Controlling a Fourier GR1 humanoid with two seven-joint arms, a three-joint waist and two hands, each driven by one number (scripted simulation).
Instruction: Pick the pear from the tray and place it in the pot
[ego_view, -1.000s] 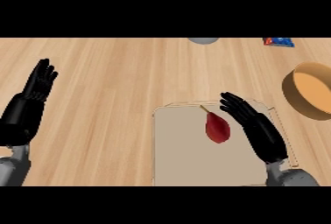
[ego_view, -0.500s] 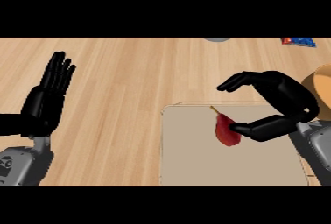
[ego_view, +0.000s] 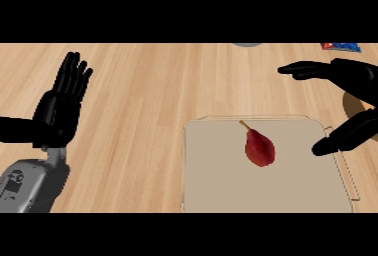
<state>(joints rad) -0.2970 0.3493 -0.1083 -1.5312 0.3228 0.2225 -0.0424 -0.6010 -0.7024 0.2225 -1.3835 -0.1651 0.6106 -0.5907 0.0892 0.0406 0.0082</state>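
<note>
A dark red pear (ego_view: 259, 148) with a thin stem lies on the beige tray (ego_view: 221, 190), stem pointing up and left. My right hand (ego_view: 353, 80) hovers at the tray's right edge, open, with fingers spread above and the thumb (ego_view: 341, 140) below, well right of the pear and not touching it. Only a sliver of the pot (ego_view: 353, 103) shows behind that hand at the right edge. At the left my left hand (ego_view: 60, 105) rests open, fingers up.
A grey round object (ego_view: 247, 44) peeks in at the top edge. A blue and red item (ego_view: 341, 46) lies at the top right. Wooden counter surrounds the tray.
The right hand has lifted off the pear and swung right, toward the pot, without it. The pear stays on the tray. The view has barely shifted, so the tray still sits right of centre.
</note>
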